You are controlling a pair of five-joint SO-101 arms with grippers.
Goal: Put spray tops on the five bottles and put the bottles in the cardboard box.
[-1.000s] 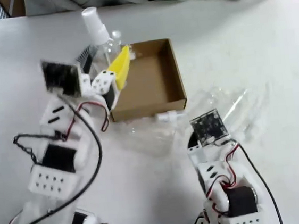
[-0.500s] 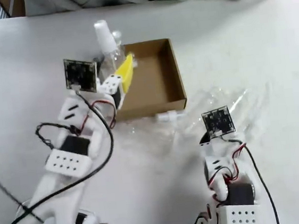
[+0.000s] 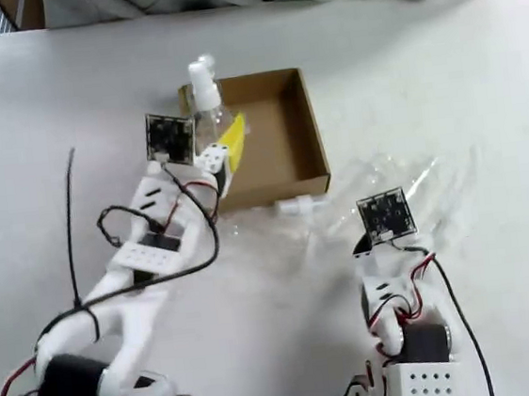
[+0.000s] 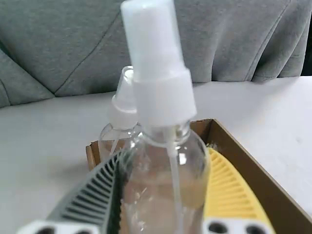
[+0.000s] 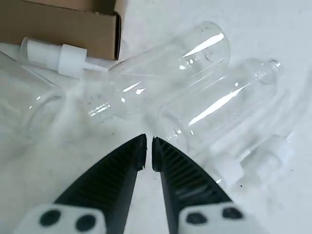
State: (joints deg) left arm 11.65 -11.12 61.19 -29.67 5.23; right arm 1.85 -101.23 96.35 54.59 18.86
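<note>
Right gripper, fingers all but together and empty, hangs over the table just short of two clear bottles lying on their sides (a spray top lies against the cardboard box), and beyond, left gripper is clamped on an upright capped bottle at the box's far left corner.

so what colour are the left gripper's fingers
One finger yellow, one grey; best in left wrist view.

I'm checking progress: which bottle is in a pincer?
The upright bottle with a white spray top, clamped in the left pincer at the cardboard box's left edge. Another capped bottle stands free behind it; the rest lie on the table.
</note>
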